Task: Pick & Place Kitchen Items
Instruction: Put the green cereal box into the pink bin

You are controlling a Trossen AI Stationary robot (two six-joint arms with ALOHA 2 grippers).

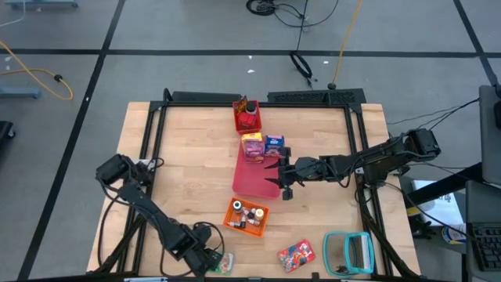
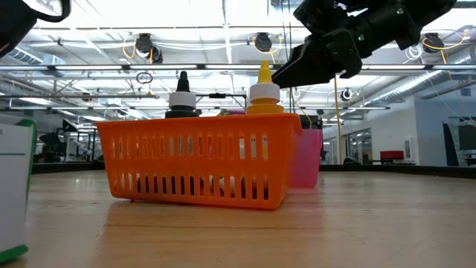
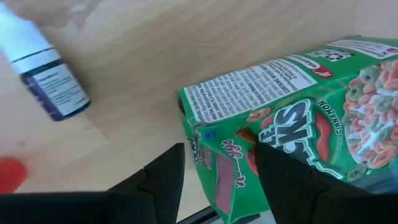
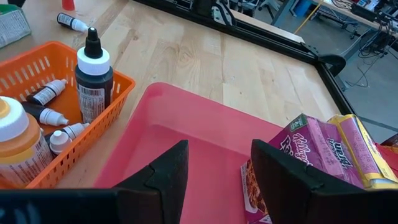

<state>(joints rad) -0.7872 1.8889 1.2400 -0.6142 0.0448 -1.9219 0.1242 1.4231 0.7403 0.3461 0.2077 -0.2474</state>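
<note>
From overhead we see the whole bench [image 1: 196,172]; our low camera sits close behind the orange basket [image 2: 197,160], which the right wrist view shares.

The right gripper [image 1: 275,178] hangs over the red mat [image 1: 252,176], with the pink-purple carton [image 1: 252,146] and blue carton [image 1: 274,145] just beyond its jaws. The left gripper [image 1: 213,262] sits at the green snack packet [image 1: 225,262], the orange bin [image 1: 246,217] near it.

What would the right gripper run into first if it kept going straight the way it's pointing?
Probably the pink bin: the right gripper, jaws open and empty, points down into it, with the pink-purple carton just off to one side. Depth is hard to judge.
</note>
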